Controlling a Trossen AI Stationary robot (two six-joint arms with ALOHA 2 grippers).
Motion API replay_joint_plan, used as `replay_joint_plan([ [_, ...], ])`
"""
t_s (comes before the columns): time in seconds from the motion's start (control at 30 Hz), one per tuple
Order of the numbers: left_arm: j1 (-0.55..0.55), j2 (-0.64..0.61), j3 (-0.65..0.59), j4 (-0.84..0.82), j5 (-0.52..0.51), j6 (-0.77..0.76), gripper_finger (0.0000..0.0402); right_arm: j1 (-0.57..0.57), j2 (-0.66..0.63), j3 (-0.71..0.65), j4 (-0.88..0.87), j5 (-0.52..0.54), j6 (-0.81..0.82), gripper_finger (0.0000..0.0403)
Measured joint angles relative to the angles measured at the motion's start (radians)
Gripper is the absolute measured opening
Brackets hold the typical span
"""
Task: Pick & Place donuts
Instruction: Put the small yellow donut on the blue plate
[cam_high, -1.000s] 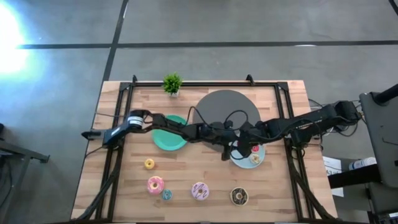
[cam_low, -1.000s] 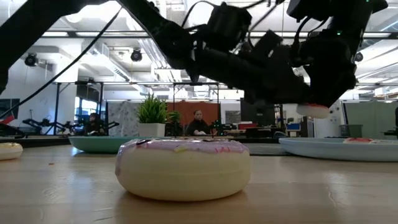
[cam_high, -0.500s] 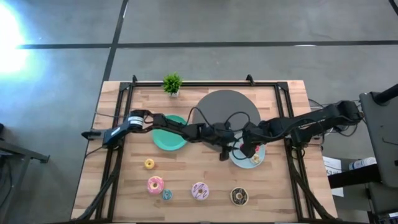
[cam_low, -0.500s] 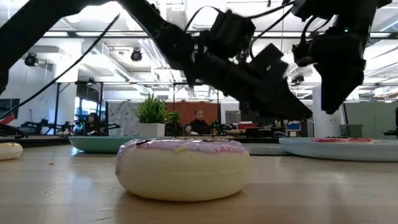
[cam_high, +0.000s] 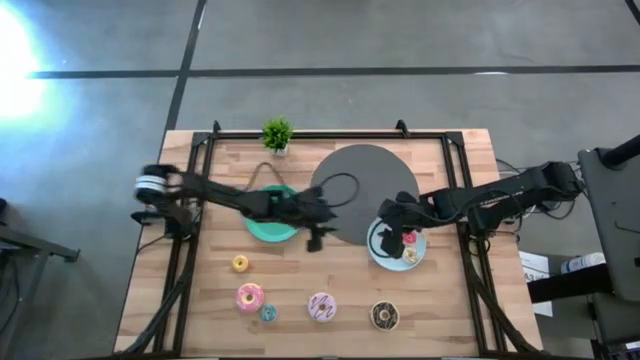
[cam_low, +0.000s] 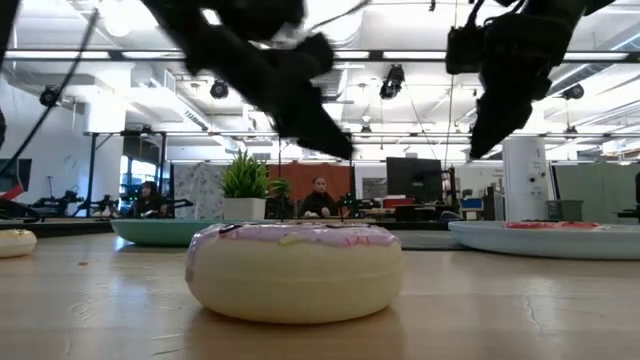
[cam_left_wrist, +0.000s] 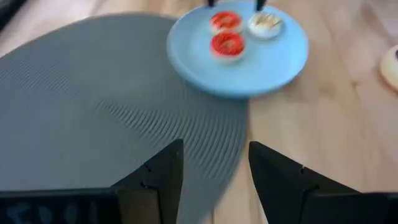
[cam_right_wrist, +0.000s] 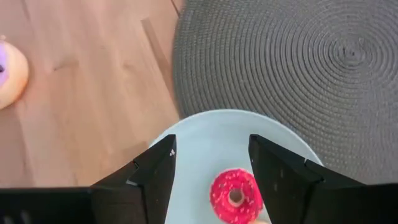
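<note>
Counting donuts, three already lie on the light-blue plate (cam_high: 385, 258) at four o'clock on the bench (cam_high: 450, 320): two red minis (cam_left_wrist: 227, 45) and a white mini (cam_left_wrist: 265, 23). Five remain along the six o'clock edge: yellow (cam_high: 240, 263), pink (cam_high: 250, 297), teal (cam_high: 268, 313), sprinkled (cam_high: 321, 306), chocolate (cam_high: 384, 316). The right gripper (cam_high: 383, 215) hovers over the plate, jaws apart, empty; the left gripper (cam_high: 316, 240), also apart and empty, hangs near the green plate (cam_high: 262, 230).

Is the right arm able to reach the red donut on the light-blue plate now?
Probably yes. The right end effector hangs open just above the red donut on the light-blue plate, and nothing stands between them.
</note>
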Motion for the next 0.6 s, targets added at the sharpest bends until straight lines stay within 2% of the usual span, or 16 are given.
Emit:
replay_joint_plan([
  [0.13, -0.042, -0.186, -0.158, -0.067, -0.042, -0.099, 0.0156, -0.004, 0.059, 0.014, 0.022, 0.007, -0.017, 0.0194],
  [0.23, -0.087, -0.299, -0.219, -0.257, -0.079, -0.168, 0.0156, -0.004, 0.108, 0.023, 0.025, -0.005, -0.018, 0.0194],
  [0.33, -0.143, -0.387, -0.224, -0.493, -0.119, -0.24, 0.0156, -0.004, 0.146, 0.037, 0.022, -0.027, -0.017, 0.0194],
  [0.47, -0.241, -0.476, -0.196, -0.789, -0.118, -0.375, 0.0156, -0.004, 0.171, 0.056, 0.024, -0.029, -0.018, 0.0194],
  [0.6, -0.35, -0.559, -0.193, -0.933, -0.117, -0.531, 0.0156, -0.004, 0.169, 0.058, 0.029, -0.02, -0.022, 0.0194],
])
